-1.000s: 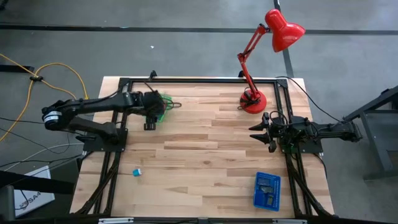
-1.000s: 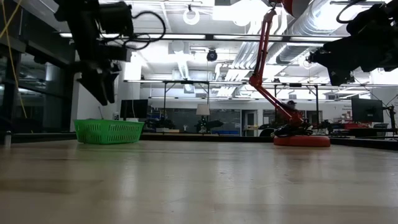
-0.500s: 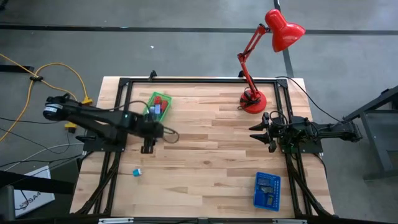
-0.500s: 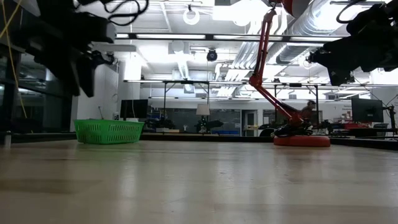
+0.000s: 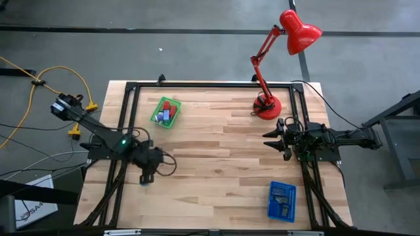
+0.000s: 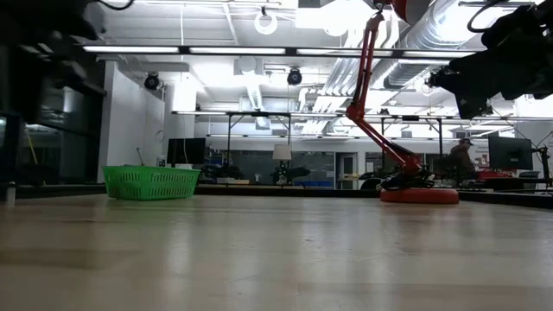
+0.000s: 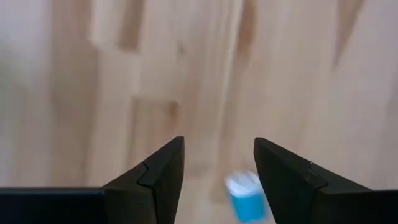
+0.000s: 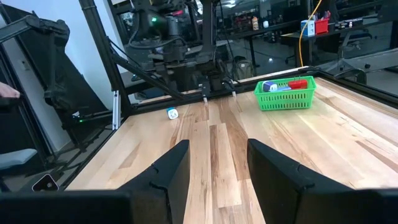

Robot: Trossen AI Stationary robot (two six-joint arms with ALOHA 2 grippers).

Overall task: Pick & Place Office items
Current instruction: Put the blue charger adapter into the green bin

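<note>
Holding red and blue office items [image 5: 165, 113], green tray [image 5: 157, 118]; left fingers [image 7: 158, 174] apart, empty.

Left tool [image 7: 219, 177] low over table, fingers apart, empty; right tool [image 5: 277, 139] parked, fingers apart.

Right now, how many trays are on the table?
2: a green tray at the table's back left, and a blue tray at its front right corner. None seems hidden.

A lab or workshop: exposed ceiling ducts [image 6: 471, 22], strip lights [image 6: 233, 50], equipment benches [image 6: 259, 147].
</note>
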